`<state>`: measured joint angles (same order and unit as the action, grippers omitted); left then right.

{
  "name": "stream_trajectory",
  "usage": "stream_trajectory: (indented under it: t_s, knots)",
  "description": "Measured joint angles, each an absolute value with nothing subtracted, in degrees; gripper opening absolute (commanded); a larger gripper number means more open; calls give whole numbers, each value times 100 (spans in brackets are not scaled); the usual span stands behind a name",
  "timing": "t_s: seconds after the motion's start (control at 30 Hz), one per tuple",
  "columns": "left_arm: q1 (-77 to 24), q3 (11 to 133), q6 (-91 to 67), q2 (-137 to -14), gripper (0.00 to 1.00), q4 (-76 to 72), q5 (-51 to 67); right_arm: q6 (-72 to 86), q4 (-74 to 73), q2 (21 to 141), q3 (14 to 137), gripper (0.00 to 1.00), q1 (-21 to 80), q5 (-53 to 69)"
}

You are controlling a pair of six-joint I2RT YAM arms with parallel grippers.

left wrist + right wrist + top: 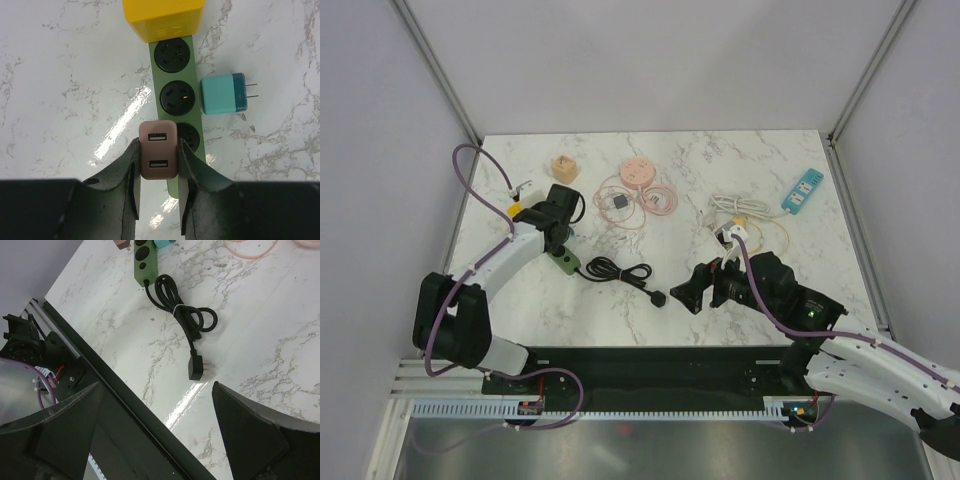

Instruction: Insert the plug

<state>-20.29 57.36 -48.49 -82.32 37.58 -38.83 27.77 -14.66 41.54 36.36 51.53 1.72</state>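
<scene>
The left hand is closed on the brown charger, one finger on each long side, with the USB ports facing the camera. The charger hangs over the near end of the green strip on the worktop and overlaps the left part of the nearest socket. We cannot tell whether its prongs touch the face. We judge the step in hand to be alignment before insertion. The charger sits left of the socket centre, so we shift it right until centred, square it to the strip's long axis, then press straight down without tilting. We stay clear of the yellow adapter at the far end and the teal charger lying just beside the strip. The right hand is wide open and empty, near the black cord. It could steady the strip should it slide.
</scene>
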Motion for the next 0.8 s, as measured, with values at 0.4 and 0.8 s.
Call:
stream_trajectory:
  t_s: [0.4, 0.8]
  knots:
    - [-2005, 5778, -5024, -8477, 2, 3763, -3874, 2764, -1461, 4248, 3636, 98, 5153, 217]
    - [-2099, 6114, -5188, -8709, 2, 3767, -3728, 2762, -1461, 4272, 3636, 98, 5153, 257]
